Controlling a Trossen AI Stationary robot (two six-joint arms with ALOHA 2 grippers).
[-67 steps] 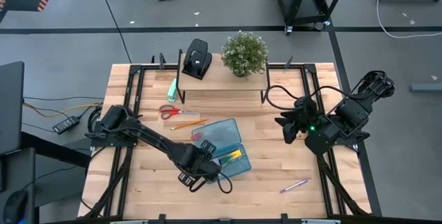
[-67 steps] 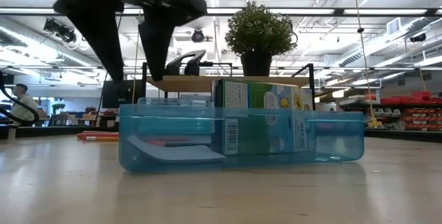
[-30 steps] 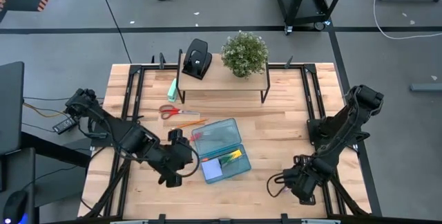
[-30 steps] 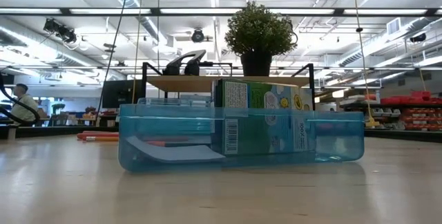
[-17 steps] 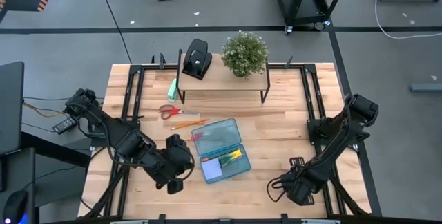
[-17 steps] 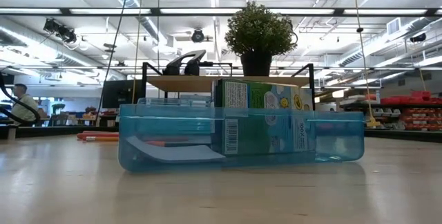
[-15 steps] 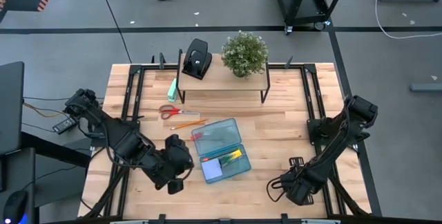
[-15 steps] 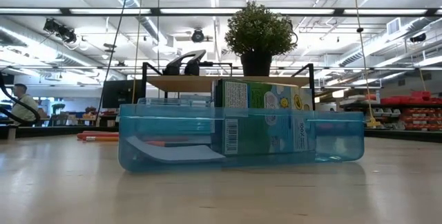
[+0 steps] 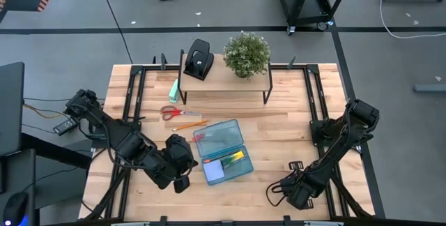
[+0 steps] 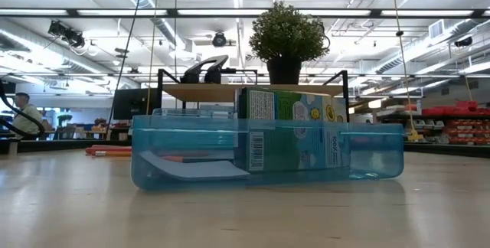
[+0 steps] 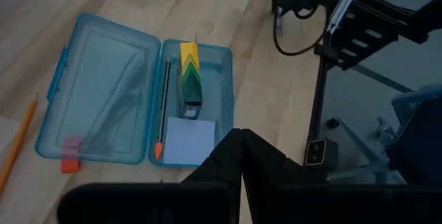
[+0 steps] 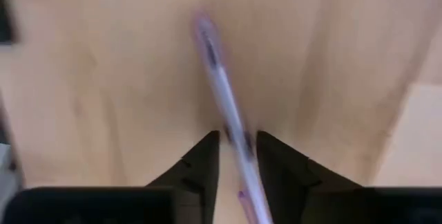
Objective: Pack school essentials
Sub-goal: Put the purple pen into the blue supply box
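Between the right gripper's [image 12: 236,146] fingers, low at the desk's [image 9: 279,139] near right edge, lies the pink-purple pen [image 12: 222,99], the narrowed jaws flanking its barrel. Pinched off-centre, it could swivel or roll free. The left gripper [image 9: 182,181], fingers pressed together and empty, hangs just beside the open blue case [image 9: 221,151] holding the crayon box [image 11: 190,79] and note pad [image 11: 188,140].

Industrial workshop hall, exposed ceiling lights [image 10: 92,11], stocked shelving [image 10: 452,122], grey concrete floor [image 9: 63,38]
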